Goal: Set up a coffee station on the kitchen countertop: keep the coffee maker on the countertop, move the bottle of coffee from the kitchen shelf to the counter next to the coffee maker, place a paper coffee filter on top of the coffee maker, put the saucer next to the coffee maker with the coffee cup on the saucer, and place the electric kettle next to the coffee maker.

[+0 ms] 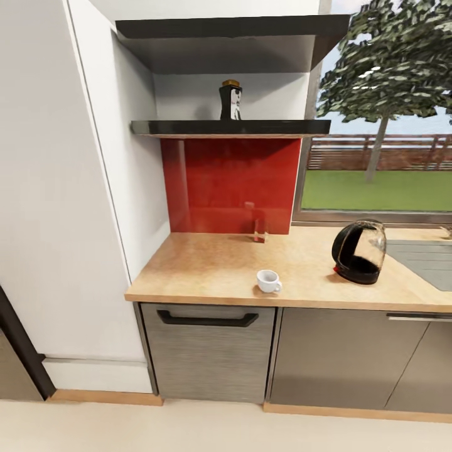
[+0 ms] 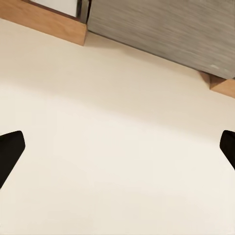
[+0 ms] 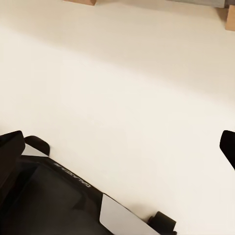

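Note:
The bottle of coffee, dark with a mustard-yellow top, stands on the black kitchen shelf. Below it, the pale wood-look kitchen countertop carries the white coffee cup near its front edge. The glossy dark electric kettle stands to the cup's right. My left gripper is open over the cream floor, with nothing between its fingers. My right gripper is open too, above the floor and part of my own base. The coffee maker, paper coffee filter and saucer are out of view.
A small reddish object stands against the red backsplash. The steel sink lies at the far right under the window. A white wall panel borders the counter's left. Grey cabinets sit below.

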Available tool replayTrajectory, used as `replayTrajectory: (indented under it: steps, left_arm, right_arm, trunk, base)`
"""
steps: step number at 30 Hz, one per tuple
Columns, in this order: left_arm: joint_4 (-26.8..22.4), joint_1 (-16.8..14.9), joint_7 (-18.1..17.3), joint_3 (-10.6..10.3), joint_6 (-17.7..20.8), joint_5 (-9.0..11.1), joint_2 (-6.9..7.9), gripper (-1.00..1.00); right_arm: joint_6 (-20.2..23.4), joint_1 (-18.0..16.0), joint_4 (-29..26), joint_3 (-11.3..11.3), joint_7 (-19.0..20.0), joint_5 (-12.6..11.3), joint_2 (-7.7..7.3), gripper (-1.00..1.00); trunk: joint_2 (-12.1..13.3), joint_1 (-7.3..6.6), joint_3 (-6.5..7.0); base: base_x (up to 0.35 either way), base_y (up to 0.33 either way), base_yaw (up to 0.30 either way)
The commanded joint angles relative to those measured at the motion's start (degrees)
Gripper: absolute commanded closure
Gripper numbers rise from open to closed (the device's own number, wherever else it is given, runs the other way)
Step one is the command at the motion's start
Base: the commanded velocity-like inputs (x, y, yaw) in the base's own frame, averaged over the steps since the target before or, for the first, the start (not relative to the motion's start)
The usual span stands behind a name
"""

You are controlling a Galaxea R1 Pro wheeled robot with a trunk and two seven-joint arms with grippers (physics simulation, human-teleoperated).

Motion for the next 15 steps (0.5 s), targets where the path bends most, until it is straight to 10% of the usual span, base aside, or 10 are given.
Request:
replayTrajectory:
  steps: [1, 15]
  left_arm:
    - [0.0, 0.0, -0.3, 0.1, -0.1, 0.0, -0.01, -1.00]
    - [-0.2, 0.0, -0.3, -0.6, -0.1, 0.0, -0.16, -1.00]
  right_arm:
    - [-0.2, 0.0, 0.1, 0.3, 0.0, -0.3, -0.07, -1.00]
    - [-0.3, -0.1, 1.0, 0.2, -0.6, -0.3, -0.40, -1.00]
  trunk:
    - [0.0, 0.00, -0.05]
    - [0.0, 0.00, -0.05]
  base:
    - [0.000, 0.031, 0.000]
    - [0.000, 0.003, 0.000]
